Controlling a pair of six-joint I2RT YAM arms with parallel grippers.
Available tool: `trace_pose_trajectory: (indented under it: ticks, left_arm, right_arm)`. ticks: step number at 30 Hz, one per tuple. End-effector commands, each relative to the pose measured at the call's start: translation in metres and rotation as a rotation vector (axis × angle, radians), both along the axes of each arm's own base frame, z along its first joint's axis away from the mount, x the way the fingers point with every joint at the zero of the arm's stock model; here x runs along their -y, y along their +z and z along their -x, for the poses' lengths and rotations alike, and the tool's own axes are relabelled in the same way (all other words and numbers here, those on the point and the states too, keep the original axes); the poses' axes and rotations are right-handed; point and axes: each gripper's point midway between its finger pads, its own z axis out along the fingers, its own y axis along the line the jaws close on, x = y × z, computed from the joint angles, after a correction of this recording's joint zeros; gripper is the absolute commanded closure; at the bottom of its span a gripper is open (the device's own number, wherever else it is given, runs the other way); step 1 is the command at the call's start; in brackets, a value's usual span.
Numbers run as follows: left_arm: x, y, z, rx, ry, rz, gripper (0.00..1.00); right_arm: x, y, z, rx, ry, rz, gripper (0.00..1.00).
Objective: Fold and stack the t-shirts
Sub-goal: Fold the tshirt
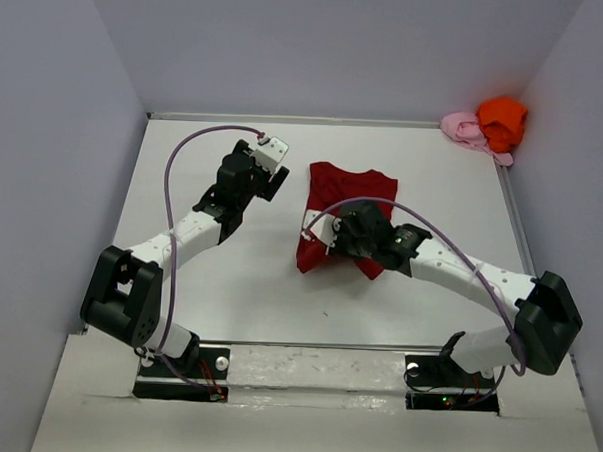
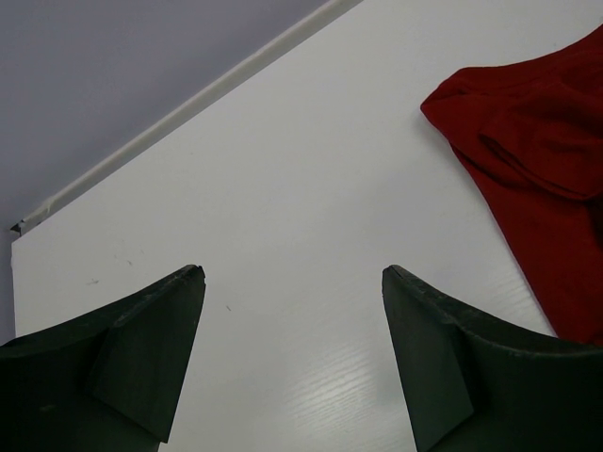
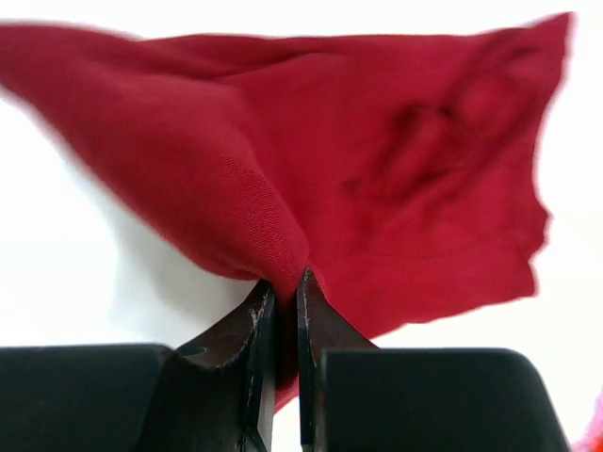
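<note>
A dark red t-shirt [image 1: 335, 192] lies partly folded in the middle of the table, also seen in the left wrist view [image 2: 542, 160] and filling the right wrist view [image 3: 377, 160]. My right gripper [image 3: 283, 279] is shut on a pinched fold of this red cloth, over the shirt's lower part [image 1: 333, 232]. To the shirt's left, my left gripper [image 2: 292, 273] stands open over bare table [image 1: 268, 180], holding nothing. A bright orange t-shirt [image 1: 502, 120] and a pale pink t-shirt [image 1: 461, 128] lie crumpled together in the far right corner.
Grey walls enclose the table on the left, back and right. A raised strip [image 1: 286, 118] runs along the table's far edge. Both arm bases [image 1: 315, 377] sit at the near edge.
</note>
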Motion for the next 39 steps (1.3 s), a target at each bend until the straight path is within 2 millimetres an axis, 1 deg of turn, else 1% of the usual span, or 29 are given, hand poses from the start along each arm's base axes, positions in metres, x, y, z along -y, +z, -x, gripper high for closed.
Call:
trace_pose_trajectory:
  ticks: [1,2,5,6,8,9,11,12,13,14,15,17,18,20,22,23,24,26,27,28,29,30,31,32,33,34,39]
  left_arm:
    - [0.002,0.024,-0.006,0.065,0.002,0.042,0.11]
    - [0.002,0.023,-0.006,0.063,0.0,0.042,0.11]
    - [0.002,0.022,-0.006,0.06,-0.001,0.041,0.11]
    - [0.002,0.021,-0.005,0.059,-0.001,0.039,0.11]
    - [0.001,0.022,-0.005,0.061,0.0,0.038,0.11]
    - [0.001,0.021,-0.005,0.061,0.0,0.034,0.11]
    - [0.001,0.021,-0.005,0.061,-0.001,0.034,0.11]
    - [0.001,0.019,-0.006,0.057,0.0,0.031,0.11]
    - [0.001,0.019,-0.005,0.057,-0.001,0.031,0.11]
    - [0.002,0.018,-0.005,0.056,-0.003,0.031,0.11]
    - [0.001,0.017,-0.006,0.057,-0.002,0.028,0.11]
    - [0.002,0.016,-0.007,0.053,-0.001,0.029,0.11]
    - [0.003,0.014,-0.007,0.049,-0.007,0.025,0.11]
    - [0.003,0.014,-0.007,0.048,-0.009,0.029,0.11]
    - [0.004,0.014,-0.007,0.048,-0.013,0.03,0.11]
    - [0.004,0.014,-0.007,0.046,-0.013,0.029,0.11]
    - [0.004,0.014,-0.006,0.047,-0.014,0.032,0.11]
    - [0.004,0.015,-0.006,0.047,-0.014,0.032,0.11]
    - [0.005,0.015,-0.005,0.047,-0.019,0.031,0.11]
    - [0.005,0.015,-0.004,0.047,-0.019,0.033,0.11]
    - [0.004,0.015,-0.005,0.048,-0.018,0.032,0.11]
    - [0.004,0.014,-0.004,0.045,-0.019,0.031,0.11]
    - [0.004,0.015,-0.004,0.049,-0.021,0.031,0.11]
    - [0.004,0.014,-0.004,0.046,-0.021,0.028,0.11]
    - [0.004,0.014,-0.004,0.045,-0.023,0.026,0.11]
    - [0.005,0.014,-0.004,0.045,-0.023,0.028,0.11]
    - [0.008,0.01,-0.004,0.036,-0.037,0.03,0.11]
  right_arm:
    - [-0.001,0.047,-0.057,0.181,-0.06,-0.04,1.0]
    - [0.0,0.052,-0.074,0.197,-0.076,-0.048,1.0]
    - [0.004,0.059,-0.099,0.215,-0.1,-0.053,1.0]
    - [0.006,0.063,-0.114,0.235,-0.106,-0.053,1.0]
    - [0.009,0.066,-0.129,0.255,-0.116,-0.055,1.0]
    - [0.01,0.068,-0.142,0.267,-0.119,-0.047,1.0]
    - [0.013,0.071,-0.155,0.276,-0.13,-0.049,1.0]
    - [0.014,0.074,-0.165,0.281,-0.132,-0.054,1.0]
    - [0.012,0.075,-0.168,0.287,-0.127,-0.052,1.0]
    - [0.017,0.077,-0.175,0.296,-0.139,-0.045,1.0]
    - [0.014,0.077,-0.179,0.302,-0.138,-0.044,1.0]
    - [0.019,0.08,-0.196,0.321,-0.153,-0.036,1.0]
    - [0.017,0.08,-0.2,0.322,-0.148,-0.037,1.0]
    - [0.022,0.081,-0.217,0.329,-0.165,-0.038,1.0]
    - [0.022,0.084,-0.228,0.342,-0.165,-0.034,1.0]
    - [0.02,0.082,-0.231,0.34,-0.162,-0.035,1.0]
    - [0.025,0.071,-0.239,0.329,-0.169,-0.014,1.0]
    - [0.035,0.064,-0.254,0.323,-0.197,-0.005,1.0]
    - [0.045,0.058,-0.268,0.319,-0.222,0.002,1.0]
    - [0.052,0.055,-0.277,0.327,-0.249,0.001,1.0]
    - [0.059,0.05,-0.286,0.334,-0.278,0.001,0.93]
    - [0.065,0.052,-0.296,0.346,-0.297,-0.003,0.54]
    - [0.077,0.038,-0.306,0.337,-0.325,0.021,0.46]
    - [0.082,0.034,-0.311,0.341,-0.341,0.024,0.42]
    - [0.082,0.031,-0.315,0.345,-0.345,0.031,0.39]
    - [0.087,0.032,-0.318,0.351,-0.357,0.028,0.38]
    - [0.089,0.037,-0.312,0.355,-0.365,0.013,0.36]
